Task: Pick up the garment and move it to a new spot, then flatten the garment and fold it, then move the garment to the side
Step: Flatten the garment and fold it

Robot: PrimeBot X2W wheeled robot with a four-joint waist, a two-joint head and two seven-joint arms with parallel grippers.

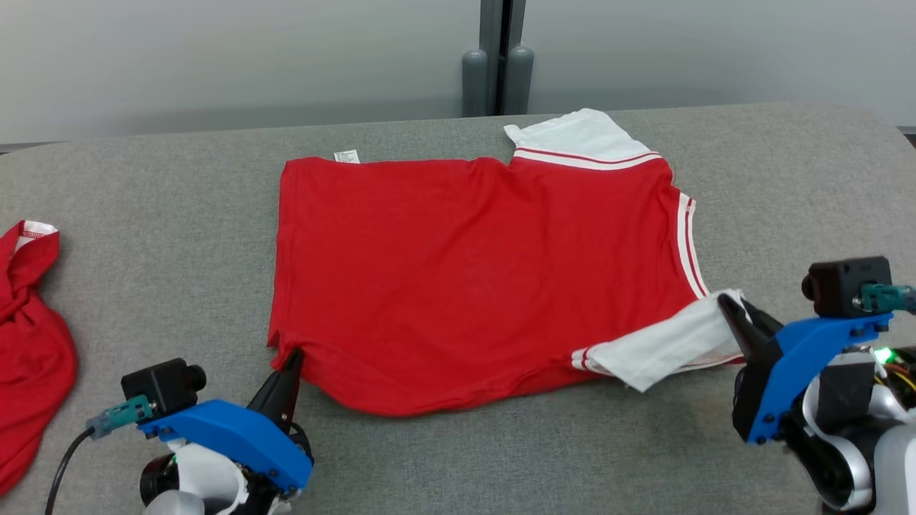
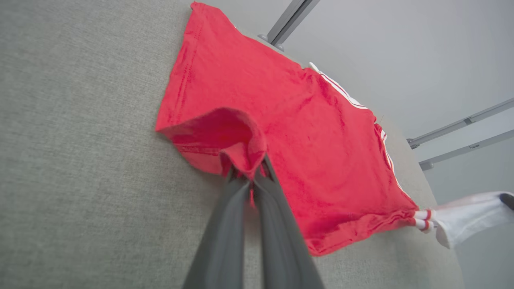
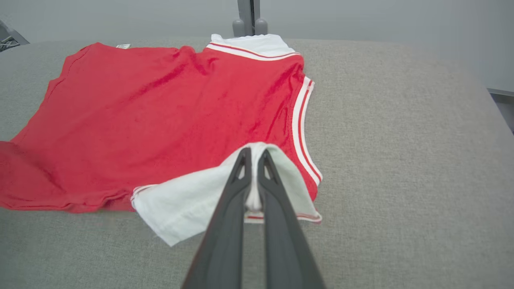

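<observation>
The left gripper [image 1: 293, 355] sits at the near left of the head view, its two dark fingers pressed together on the near left corner of the red garment [image 1: 472, 272]. In the left wrist view that hem corner is bunched and raised a little off the cloth-covered grey table [image 1: 143, 214], forming a small open fold just above the fingertips.

The right gripper [image 1: 725, 301] is at the near right, clamped on the near white sleeve [image 1: 658, 350]. The sleeve is lifted at its outer end and slopes down to where its red-and-white striped band meets the red body.

Between the two grippers the garment lies spread across the middle of the table, mostly flat with light wrinkles. Its far white sleeve [image 1: 580, 136] lies flat at the far edge, and a small white label [image 1: 346, 156] shows at the far left corner.

A second red garment [image 1: 28, 343] lies crumpled at the table's left edge, well apart. A grey post [image 1: 497, 71] stands behind the table against a pale wall.
</observation>
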